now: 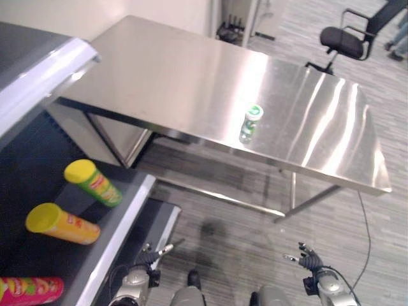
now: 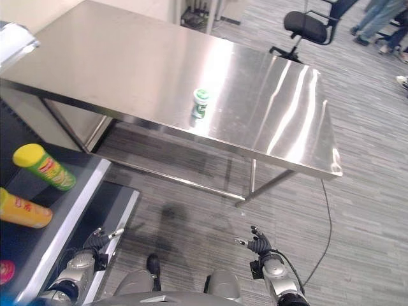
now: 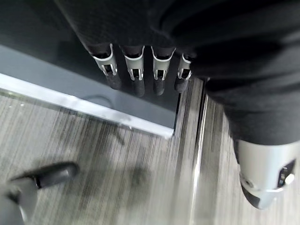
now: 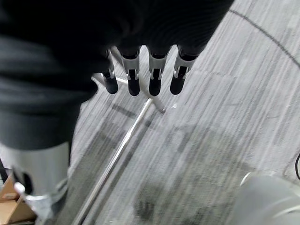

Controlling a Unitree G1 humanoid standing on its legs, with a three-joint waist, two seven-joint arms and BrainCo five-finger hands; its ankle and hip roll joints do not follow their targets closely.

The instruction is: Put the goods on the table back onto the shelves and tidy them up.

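A small clear bottle with a green and white lid [image 1: 250,123] stands upright near the front edge of the steel table [image 1: 191,76]. On the dark shelf [image 1: 115,236] at my left stand a green can with a yellow lid [image 1: 93,182], a yellow-orange can [image 1: 62,224] and a pink can [image 1: 30,290]. My left hand [image 1: 152,257] hangs low beside the shelf's front edge, fingers straight and holding nothing. My right hand [image 1: 310,260] hangs low over the floor, fingers relaxed and empty. Both hands are well below and short of the table.
A black office chair [image 1: 347,39] stands beyond the table's far right corner, with a person's legs [image 2: 377,20] past it. The table's thin steel legs and crossbar [image 1: 223,199] run above the grey striped floor between me and the table.
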